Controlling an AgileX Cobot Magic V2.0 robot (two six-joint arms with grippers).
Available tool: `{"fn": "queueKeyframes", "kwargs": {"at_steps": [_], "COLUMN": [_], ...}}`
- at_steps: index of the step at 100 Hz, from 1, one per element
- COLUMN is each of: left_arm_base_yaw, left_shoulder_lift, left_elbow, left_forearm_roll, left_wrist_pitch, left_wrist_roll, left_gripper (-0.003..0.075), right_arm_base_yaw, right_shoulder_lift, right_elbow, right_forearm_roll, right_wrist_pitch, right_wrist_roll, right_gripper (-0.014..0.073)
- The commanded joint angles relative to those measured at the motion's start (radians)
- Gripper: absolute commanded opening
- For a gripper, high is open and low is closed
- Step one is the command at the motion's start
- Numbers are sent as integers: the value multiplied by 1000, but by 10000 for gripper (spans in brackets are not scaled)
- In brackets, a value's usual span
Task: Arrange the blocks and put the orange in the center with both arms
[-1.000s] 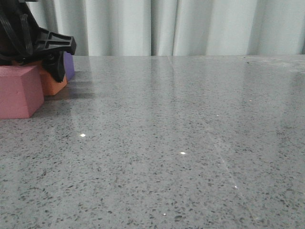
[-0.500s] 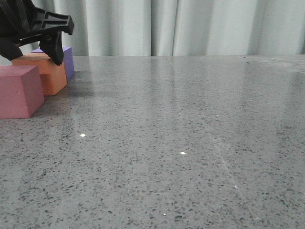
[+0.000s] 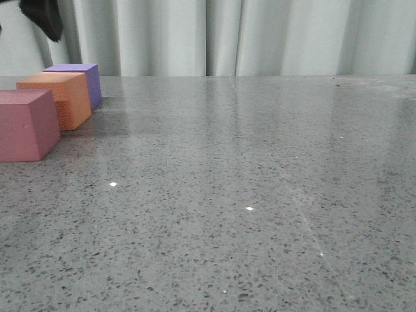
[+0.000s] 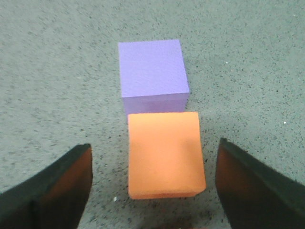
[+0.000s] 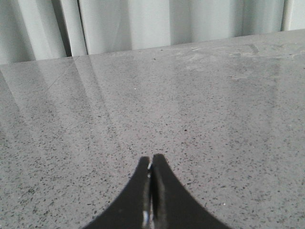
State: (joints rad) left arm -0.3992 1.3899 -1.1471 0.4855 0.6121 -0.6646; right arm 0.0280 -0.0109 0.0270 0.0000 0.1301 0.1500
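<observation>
Directly under the spread left pincer (image 4: 152, 191) sits the orange cube (image 4: 164, 153).

Even, diffuse light from above fills all three views. In the front view the polished counter (image 3: 260, 195) carries pale vertical reflections of the curtain (image 3: 260, 36) and a few small specular points; the blocks cast soft shadows toward the right. The near counter is slightly soft. In the left wrist view the fingers (image 4: 57, 191) are dark and blurred at their edges. The right wrist view is sharp, with faint glare streaks.
</observation>
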Motion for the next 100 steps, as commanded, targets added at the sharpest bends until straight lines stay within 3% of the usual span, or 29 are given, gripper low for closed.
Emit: {"fn": "queueKeyframes", "kwargs": {"at_steps": [1,26,55,67,100], "left_arm_base_yaw": [2,2,2,2,2], "left_shoulder_lift": [-74,-182,-313,-385,-600], "left_elbow": [-33,5,126,194,361], "left_forearm_roll": [13,26,-40,-82,-149], "left_wrist_pitch": [-14,56,245,252,238], "left_wrist_roll": [23,40,40,66,66], "left_gripper": [516,512,511,501,320], "right_arm_base_yaw": [-6,-6,-6,-6,-6], "right_shoulder_lift": [-20,-20,-20,-20,-20], "right_elbow": [-13,-13,-13,-13,-13], "right_forearm_roll": [0,0,0,0,0], "right_wrist_pitch": [-91,-91,-91,-91,-91], "right_wrist_roll": [-10,-10,-10,-10,-10], "right_gripper": [-67,-67,-67,-67,-67]}}
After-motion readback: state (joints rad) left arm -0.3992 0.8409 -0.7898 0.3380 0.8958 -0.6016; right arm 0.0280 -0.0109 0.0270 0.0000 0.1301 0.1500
